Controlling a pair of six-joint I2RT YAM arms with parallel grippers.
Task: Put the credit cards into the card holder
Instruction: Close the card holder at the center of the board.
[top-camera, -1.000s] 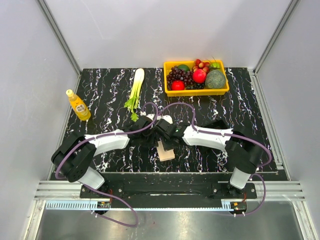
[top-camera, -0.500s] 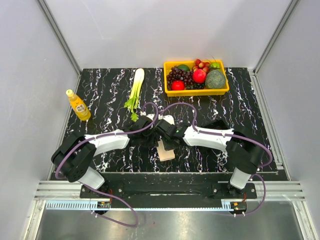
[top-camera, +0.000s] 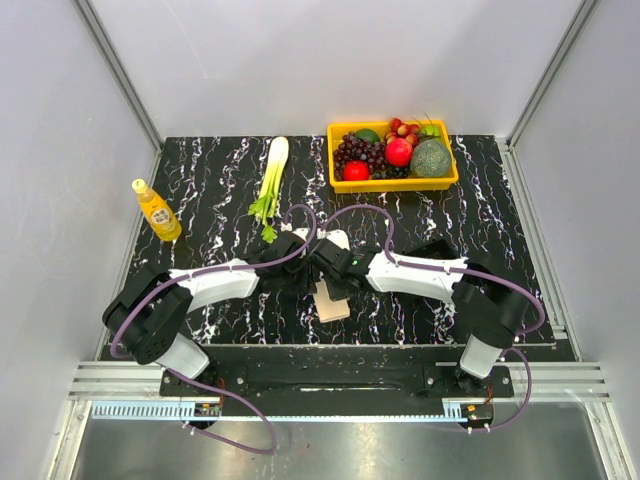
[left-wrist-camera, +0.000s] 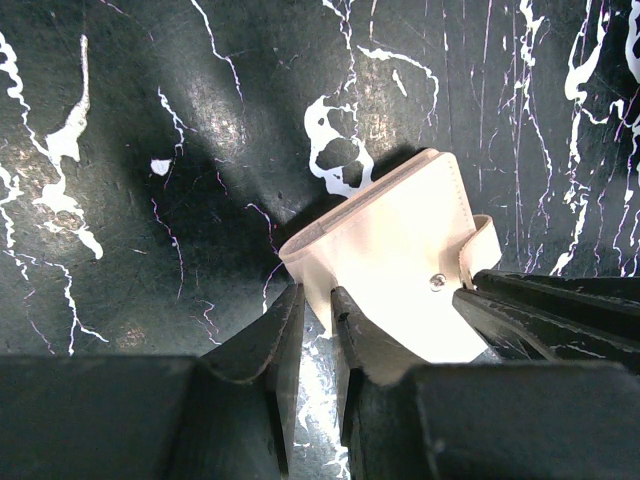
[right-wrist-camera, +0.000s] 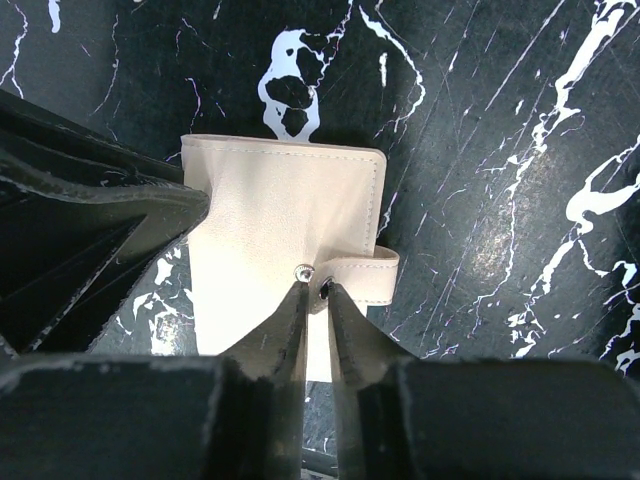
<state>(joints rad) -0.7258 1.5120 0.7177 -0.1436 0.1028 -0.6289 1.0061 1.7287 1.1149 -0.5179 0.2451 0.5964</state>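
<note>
The right gripper (right-wrist-camera: 315, 288) has its two fingers almost together, with only a thin gap. The tips sit at the free end of the clasp tab (right-wrist-camera: 362, 277), on either side of the snap. I cannot tell whether they really grip the tab or only touch it. My judgement is that this arm works on the clasp, because the card holder (right-wrist-camera: 280, 200) is folded shut and must be opened before any card goes in.

The left gripper (left-wrist-camera: 318, 308) has its fingers pressed close on the near edge of the card holder, beside one corner. It seems to pinch this edge so that the holder does not slide while the other arm pulls.

The holder lies flat on the black marbled table (top-camera: 210, 170), near the front edge and between the two wrists. No credit card shows in any view.

Further away stand a yellow fruit tray (top-camera: 340, 183), a celery stalk (top-camera: 272, 175) and a yellow bottle (top-camera: 157, 211), all well apart. The real obstacle is that the two grippers crowd each other over one small thing.
</note>
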